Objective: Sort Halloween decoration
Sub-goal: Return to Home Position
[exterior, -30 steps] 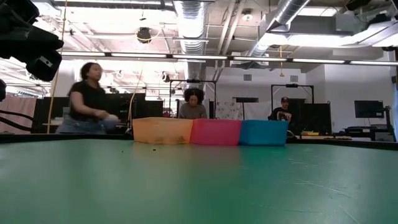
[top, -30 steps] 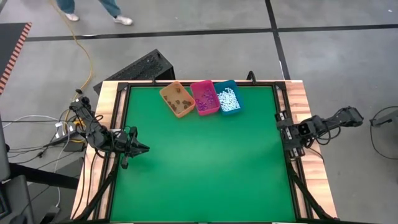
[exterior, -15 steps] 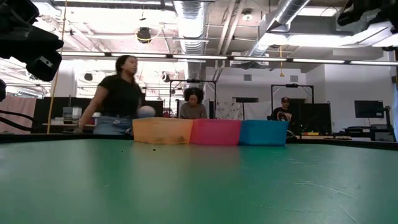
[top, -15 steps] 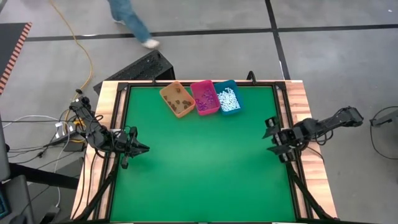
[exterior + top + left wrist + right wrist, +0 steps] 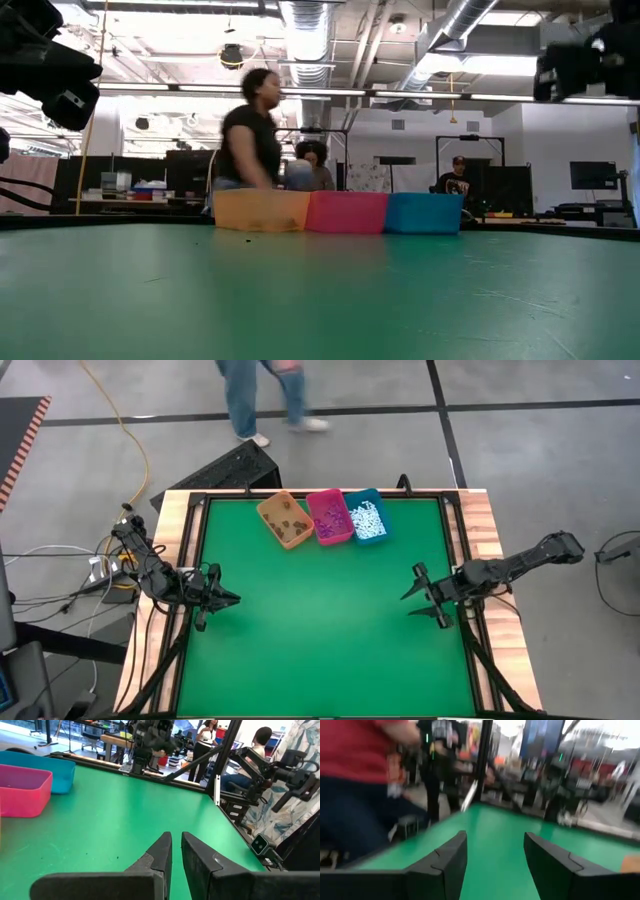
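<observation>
The Halloween decoration lies in three bins at the table's far edge. Dark brown bits are in the orange bin [image 5: 285,520], purple bits in the pink bin [image 5: 329,516], and white sticks [image 5: 367,520] in the teal bin [image 5: 372,510]. My left gripper [image 5: 232,598] hovers level over the green mat's left edge. It is shut, with only a slit between its fingers [image 5: 176,851]. My right gripper [image 5: 410,603] reaches level over the mat's right side. It is open, with nothing between its fingers [image 5: 495,842]. Both are far from the bins.
The green mat [image 5: 320,640] lies between the arms, framed by black rails and a wooden border [image 5: 480,520]. A person [image 5: 265,390] walks past beyond the far edge, and others sit in the room behind. Cables [image 5: 110,565] lie off the left edge.
My right gripper has swung from the table's right edge out over the mat toward the left, sinking and tipping to level, still open. The person beyond the far edge has walked from left to right.
</observation>
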Robot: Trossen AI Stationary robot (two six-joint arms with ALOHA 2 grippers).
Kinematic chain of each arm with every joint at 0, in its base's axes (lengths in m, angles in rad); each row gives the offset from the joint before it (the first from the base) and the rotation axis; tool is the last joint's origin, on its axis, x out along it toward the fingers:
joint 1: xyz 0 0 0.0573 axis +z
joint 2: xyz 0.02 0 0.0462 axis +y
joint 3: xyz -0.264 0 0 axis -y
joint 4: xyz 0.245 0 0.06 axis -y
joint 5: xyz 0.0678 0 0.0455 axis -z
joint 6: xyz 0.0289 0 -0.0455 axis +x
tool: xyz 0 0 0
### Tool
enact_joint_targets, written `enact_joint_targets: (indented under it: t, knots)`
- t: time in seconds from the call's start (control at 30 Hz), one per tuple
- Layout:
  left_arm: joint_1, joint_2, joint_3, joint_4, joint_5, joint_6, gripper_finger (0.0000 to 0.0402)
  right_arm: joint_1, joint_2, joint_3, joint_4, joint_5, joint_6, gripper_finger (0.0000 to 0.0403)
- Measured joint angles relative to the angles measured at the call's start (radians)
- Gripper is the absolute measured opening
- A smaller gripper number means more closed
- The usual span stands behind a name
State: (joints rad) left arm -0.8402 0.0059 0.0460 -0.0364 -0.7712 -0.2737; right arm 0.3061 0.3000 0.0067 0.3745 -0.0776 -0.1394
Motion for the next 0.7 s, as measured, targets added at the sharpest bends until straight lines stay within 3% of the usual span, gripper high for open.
enact_joint_targets:
  t: [0.33, 0.7]
  knots:
    - [0.0, 0.0, 0.0, 0.0, 0.0, 0.0, 0.0032, 0.0, 0.0, 0.0, -0.333, 0.001, 0.0, 0.0222]
    - [0.0, 0.0, -0.001, 0.0, 0.001, 0.0, 0.0032, 0.0, 0.015, 0.0, -0.334, 0.006, 0.0, 0.0222]
